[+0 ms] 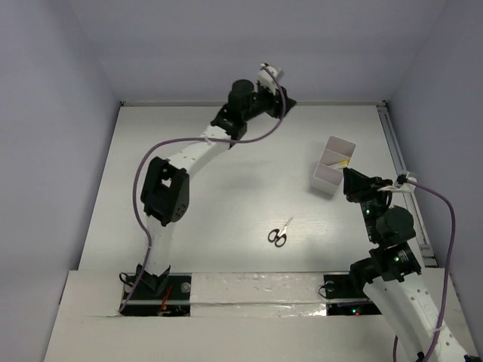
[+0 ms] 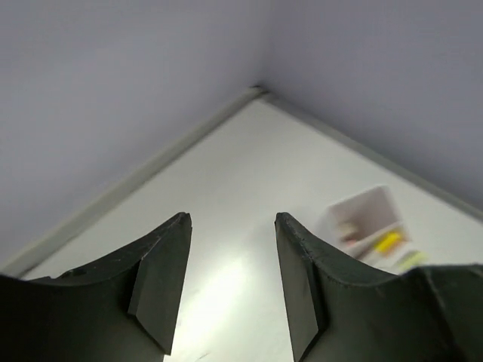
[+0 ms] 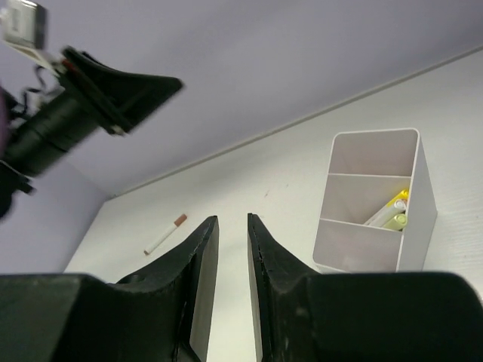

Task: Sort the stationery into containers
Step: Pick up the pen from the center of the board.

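Note:
The white three-compartment tray [image 1: 333, 165] stands right of the table's middle, with yellow pens [image 3: 392, 212] in its middle compartment. Black-handled scissors [image 1: 278, 235] lie on the table in front of centre. A white pen with a dark red cap [image 3: 165, 234] lies near the back wall; I cannot make it out in the top view. My left gripper [image 1: 285, 102] hangs open and empty at the far back edge, with nothing between its fingers [image 2: 162, 279]. My right gripper [image 1: 352, 182] sits just right of the tray, its jaws a narrow gap apart and empty. No eraser blocks are in view.
Lavender walls close in the table on the back and both sides. A rail [image 1: 404, 181] runs along the right edge. The left arm [image 3: 83, 105] stretches across the back, trailing a purple cable [image 1: 143, 173].

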You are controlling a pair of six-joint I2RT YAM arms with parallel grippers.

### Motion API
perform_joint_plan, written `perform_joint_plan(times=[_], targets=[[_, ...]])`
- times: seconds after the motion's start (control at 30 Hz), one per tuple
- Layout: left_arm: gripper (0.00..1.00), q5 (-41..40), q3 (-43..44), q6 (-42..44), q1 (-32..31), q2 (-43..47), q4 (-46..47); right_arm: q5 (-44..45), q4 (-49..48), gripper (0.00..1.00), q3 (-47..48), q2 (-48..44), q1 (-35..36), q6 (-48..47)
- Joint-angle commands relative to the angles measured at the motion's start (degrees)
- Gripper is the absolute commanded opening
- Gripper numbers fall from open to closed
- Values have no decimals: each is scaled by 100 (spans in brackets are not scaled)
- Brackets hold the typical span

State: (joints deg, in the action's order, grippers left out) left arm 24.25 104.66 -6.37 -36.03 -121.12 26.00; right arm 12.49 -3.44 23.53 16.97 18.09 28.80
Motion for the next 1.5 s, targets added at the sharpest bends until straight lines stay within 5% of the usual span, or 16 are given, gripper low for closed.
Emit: perform_joint_plan(times=[0.0, 0.17, 0.27, 0.7, 1.47], targets=[[45, -682, 105, 1180, 499, 335, -1867, -168, -60, 28, 257, 131, 19, -5], [54, -1281, 538, 2164, 1158, 89, -3756, -124, 1, 28, 301, 280, 19, -23], [58, -1984, 275, 2543, 1361, 27, -4067, -124, 10, 28, 310, 272, 19, -23], [64, -1961, -129, 2826, 2003, -254, -4305, -159, -16, 28, 301, 368, 19, -41], [51, -1309, 107, 2764, 2004, -878, -4577, -63, -7, 37, 301, 368, 19, -41]])
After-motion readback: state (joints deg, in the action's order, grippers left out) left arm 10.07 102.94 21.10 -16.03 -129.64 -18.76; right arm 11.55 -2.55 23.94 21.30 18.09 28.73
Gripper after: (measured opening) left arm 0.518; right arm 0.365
